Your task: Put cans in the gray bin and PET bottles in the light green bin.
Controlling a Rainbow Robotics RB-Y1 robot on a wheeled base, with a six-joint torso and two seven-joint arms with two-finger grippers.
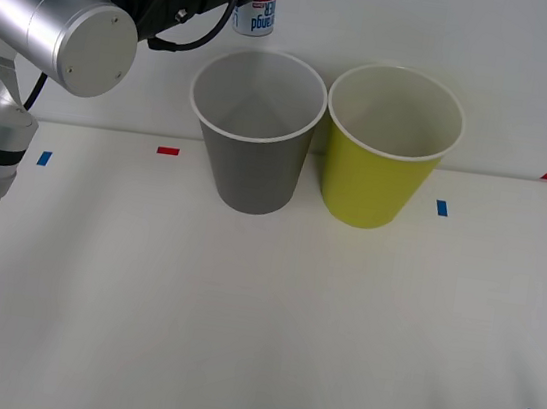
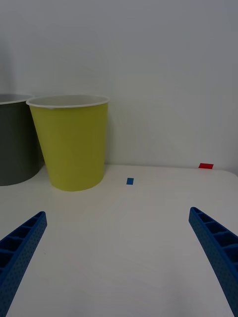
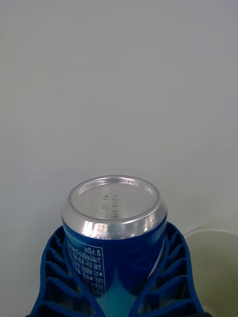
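The left gripper (image 3: 116, 297) clamps the can (image 1: 256, 9) high above the gray bin (image 1: 254, 131), drop not yet made, while the right gripper (image 2: 119, 257) waits spread apart, well away from the light green bin (image 1: 390, 147).

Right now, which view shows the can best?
The left wrist view: the can sits close up, clamped in the left gripper, silver end facing the camera. The front view catches its lower part at the top edge.
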